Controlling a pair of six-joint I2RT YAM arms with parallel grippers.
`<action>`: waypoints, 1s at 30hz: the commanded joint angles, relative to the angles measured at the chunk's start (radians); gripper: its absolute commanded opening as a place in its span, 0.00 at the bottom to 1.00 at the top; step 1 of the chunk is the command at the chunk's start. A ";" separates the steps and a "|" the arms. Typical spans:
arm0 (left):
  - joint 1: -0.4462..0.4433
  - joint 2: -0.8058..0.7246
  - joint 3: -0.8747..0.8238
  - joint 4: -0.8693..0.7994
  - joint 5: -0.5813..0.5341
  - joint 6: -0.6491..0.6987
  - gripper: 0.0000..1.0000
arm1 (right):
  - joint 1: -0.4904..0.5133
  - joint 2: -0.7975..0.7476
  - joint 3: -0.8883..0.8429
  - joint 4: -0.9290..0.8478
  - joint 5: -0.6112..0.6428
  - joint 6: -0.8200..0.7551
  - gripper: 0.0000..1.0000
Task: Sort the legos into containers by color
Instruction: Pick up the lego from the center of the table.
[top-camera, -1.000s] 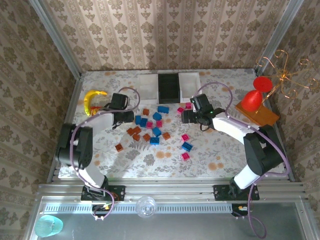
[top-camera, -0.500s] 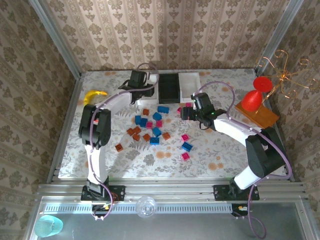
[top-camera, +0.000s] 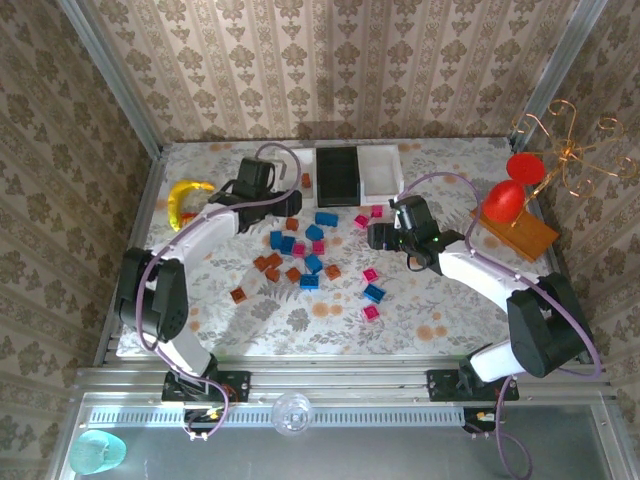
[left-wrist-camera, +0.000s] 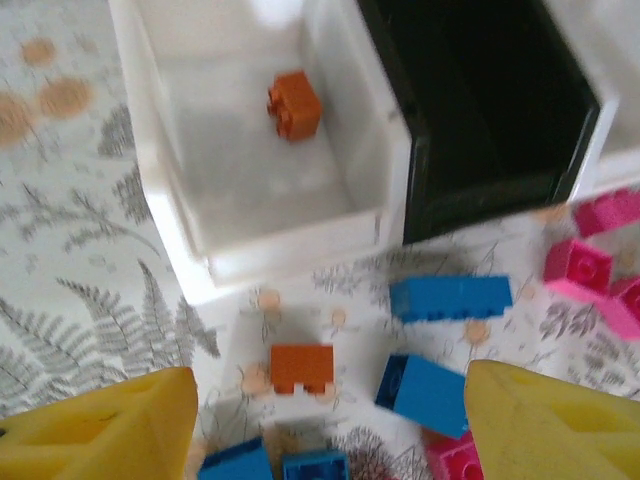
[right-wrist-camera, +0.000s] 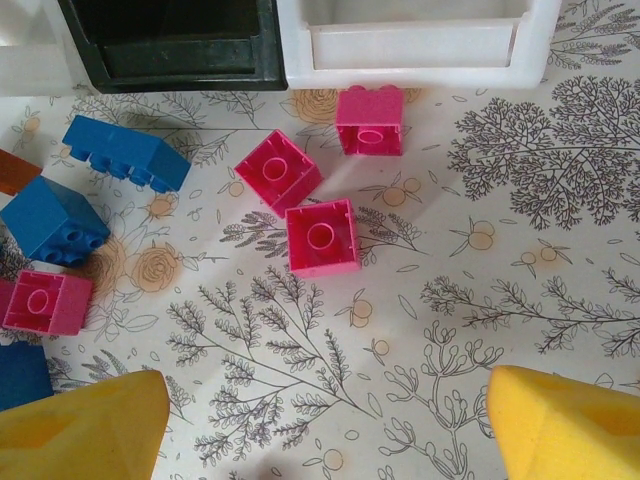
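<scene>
On floral tablecloth (top-camera: 440, 300), scattered legos (top-camera: 313, 263), damask wallpaper (top-camera: 340, 60)

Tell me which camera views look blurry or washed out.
Left wrist: soft all over, the orange brick in the white tray smeared, the tray's far end glaring. Right wrist: crisp, pink bricks sharp. Top external: sharp, evenly lit.

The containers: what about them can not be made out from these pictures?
Black tray, left wrist view: dark, blurred, cut by the top edge; contents unclear.
Right white tray, right wrist view: cut by the top edge; near wall hides its floor.
Left white tray, right wrist view: a corner, cut by the left edge.
</scene>
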 joint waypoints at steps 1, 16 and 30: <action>-0.005 0.085 -0.004 -0.065 0.031 0.032 0.72 | 0.000 -0.002 0.000 0.008 -0.025 -0.007 0.84; -0.010 0.365 0.195 -0.089 0.048 0.068 0.50 | 0.013 -0.001 -0.019 0.022 -0.033 0.000 0.85; -0.017 0.212 0.153 -0.059 0.003 0.041 0.36 | 0.013 -0.014 -0.006 0.006 -0.020 -0.001 0.85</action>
